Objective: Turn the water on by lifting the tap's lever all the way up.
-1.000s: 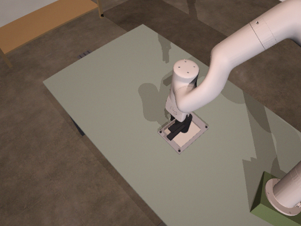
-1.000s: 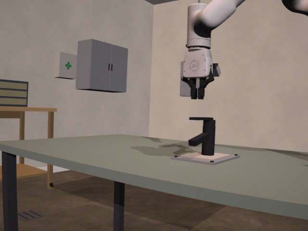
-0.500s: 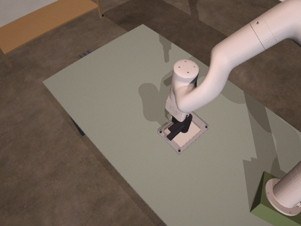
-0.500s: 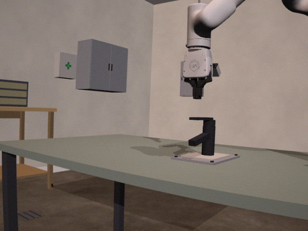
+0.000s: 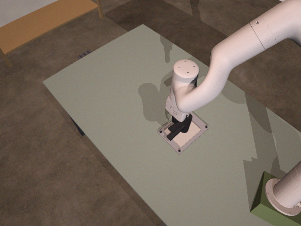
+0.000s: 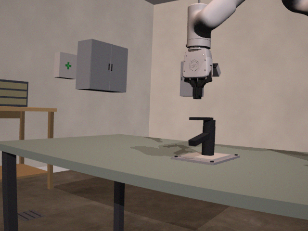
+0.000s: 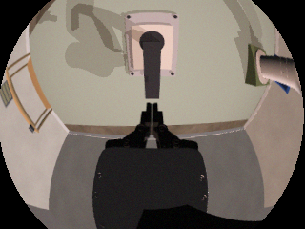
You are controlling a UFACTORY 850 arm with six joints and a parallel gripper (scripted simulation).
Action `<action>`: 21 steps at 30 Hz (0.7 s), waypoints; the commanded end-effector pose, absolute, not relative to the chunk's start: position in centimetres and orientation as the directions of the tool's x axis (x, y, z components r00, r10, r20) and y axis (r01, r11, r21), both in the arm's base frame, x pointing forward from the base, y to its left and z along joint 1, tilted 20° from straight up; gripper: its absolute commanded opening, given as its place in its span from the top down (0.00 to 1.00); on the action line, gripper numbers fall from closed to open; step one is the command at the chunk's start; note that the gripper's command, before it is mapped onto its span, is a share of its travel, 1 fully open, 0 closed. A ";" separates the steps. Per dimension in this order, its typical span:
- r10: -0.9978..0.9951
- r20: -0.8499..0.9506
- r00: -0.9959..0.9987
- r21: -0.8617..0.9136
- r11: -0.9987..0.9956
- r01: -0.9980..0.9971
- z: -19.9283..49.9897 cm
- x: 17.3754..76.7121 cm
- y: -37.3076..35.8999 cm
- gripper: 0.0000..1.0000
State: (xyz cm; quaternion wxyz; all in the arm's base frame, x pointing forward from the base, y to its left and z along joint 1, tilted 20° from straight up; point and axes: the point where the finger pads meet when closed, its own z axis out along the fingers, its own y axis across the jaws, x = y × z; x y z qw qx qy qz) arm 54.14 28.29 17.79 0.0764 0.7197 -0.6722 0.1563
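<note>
A black tap (image 6: 208, 139) stands on a pale square plate (image 6: 206, 157) on the grey-green table. Its lever (image 6: 200, 118) lies level at the top and points left in the side view; the spout (image 6: 197, 139) slopes down below it. My gripper (image 6: 197, 95) hangs straight above the lever's free end, a clear gap above it. Its fingers are shut together with nothing between them. In the wrist view the shut fingertips (image 7: 151, 111) sit just below the lever's tip (image 7: 152, 67). In the overhead view the arm covers little of the tap (image 5: 178, 129).
The arm's base (image 5: 284, 194) stands on a green block at the table's near right corner. A wooden bench (image 5: 36, 26) stands beyond the table's far left. Wall cabinets (image 6: 101, 65) hang behind.
</note>
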 end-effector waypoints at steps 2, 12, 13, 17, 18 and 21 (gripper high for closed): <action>-0.944 0.327 0.047 -0.102 -0.085 -0.991 17.9 54.2 28.4 1.00; -0.944 0.327 0.047 -0.102 -0.085 -0.991 17.9 54.2 28.4 0.29; -0.944 0.327 0.047 -0.102 -0.085 -0.991 17.9 54.2 28.4 0.29; -0.944 0.327 0.047 -0.102 -0.085 -0.991 17.9 54.2 28.4 0.29; -0.944 0.327 0.047 -0.102 -0.085 -0.991 17.9 54.2 28.4 0.29; -0.944 0.327 0.047 -0.102 -0.085 -0.991 17.9 54.2 28.4 0.29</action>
